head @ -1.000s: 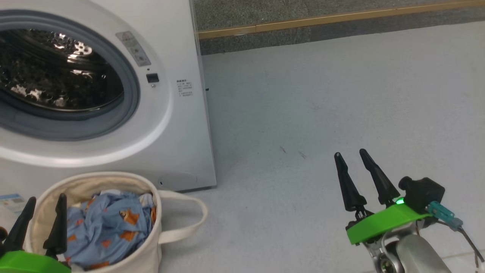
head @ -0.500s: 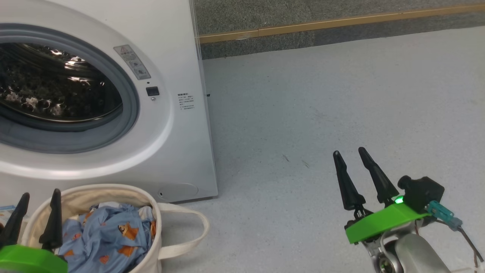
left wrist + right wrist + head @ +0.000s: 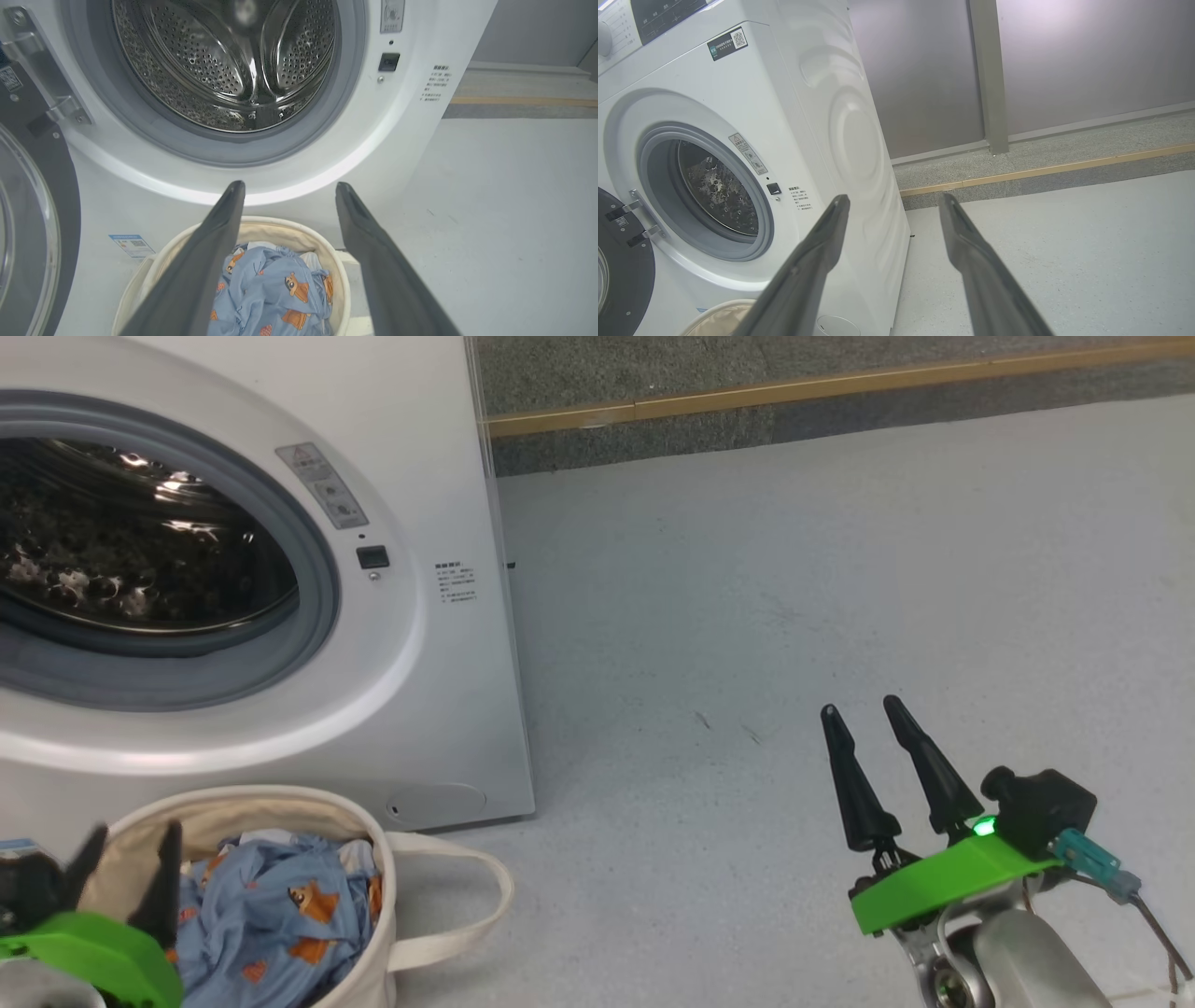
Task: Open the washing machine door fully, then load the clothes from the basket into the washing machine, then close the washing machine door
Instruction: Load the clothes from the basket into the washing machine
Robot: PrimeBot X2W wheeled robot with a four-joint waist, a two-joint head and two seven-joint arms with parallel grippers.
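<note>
Washing machine (image 3: 439,644): white cabinet, grey rubber ring, shiny steel drum dotted all over with small holes.
Washing machine door (image 3: 65,196): glossy black rim round clear glass.
Basket (image 3: 243,807): cream canvas, with a beige lining inside.
Clothes (image 3: 271,915): light blue, scattered with little orange-brown cartoon animals.
Sticker (image 3: 131,245): blue and white, low on the machine's front.
Left gripper (image 3: 289,185): dark grey-black fingers, bright green bracket.
Right gripper (image 3: 860,706): black fingers, the same bright green bracket, a glowing green light, a teal plug.
Floor (image 3: 840,569): pale grey, faintly speckled.
Kerb (image 3: 653,364): dark speckled grey with a tan strip.
</note>
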